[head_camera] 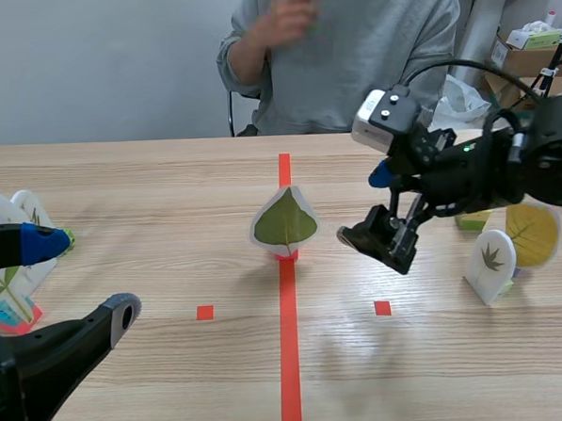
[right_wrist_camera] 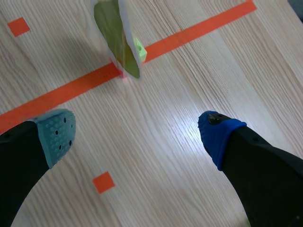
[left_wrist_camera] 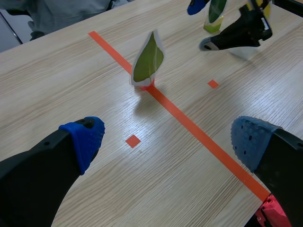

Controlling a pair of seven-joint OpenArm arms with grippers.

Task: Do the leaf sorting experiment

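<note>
- Green and laminated, the leaf card (head_camera: pixel 284 222) stands upright in a small red holder on the centre tape line, touching neither gripper. I judge it waits there to be sorted.
- Its leaf is broad and comes to a point, olive-green inside a pale border.
- My right gripper (head_camera: pixel 380 210) hangs just beside the card, fingers spread wide with nothing between them, probably lined up to take it.
- My left gripper (left_wrist_camera: pixel 170 142) sits low and well apart from the card, fingers likewise apart and empty.
- A maple-leaf card (head_camera: pixel 491 261) and a yellow leaf card (head_camera: pixel 532 233) stand by my right arm, likely one sorted group.
</note>
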